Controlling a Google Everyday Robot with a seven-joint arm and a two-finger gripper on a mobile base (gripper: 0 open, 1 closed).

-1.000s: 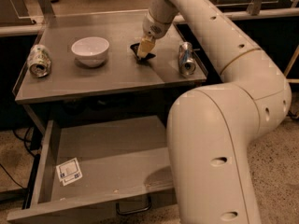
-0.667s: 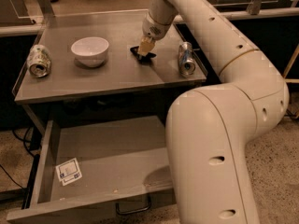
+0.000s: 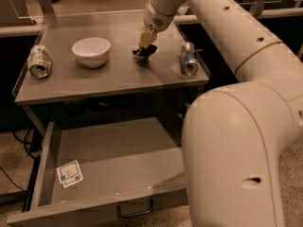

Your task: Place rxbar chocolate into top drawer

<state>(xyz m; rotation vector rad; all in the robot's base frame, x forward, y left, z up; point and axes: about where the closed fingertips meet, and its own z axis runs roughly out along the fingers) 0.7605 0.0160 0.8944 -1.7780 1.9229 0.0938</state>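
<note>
Little has shifted in a second: your robot's cream arm (image 3: pixel 246 79) still reaches over the grey metal table (image 3: pixel 113 82), the wide grey top drawer (image 3: pixel 123 145) standing open below to receive. The gripper (image 3: pixel 145 46) is clenched on the dark-wrapped rxbar chocolate (image 3: pixel 142 54), which is tipped at the tabletop.

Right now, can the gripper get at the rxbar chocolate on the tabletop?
Likely yes: the gripper is right at the rxbar chocolate, with the white bowl and silver can well off to either side.
</note>
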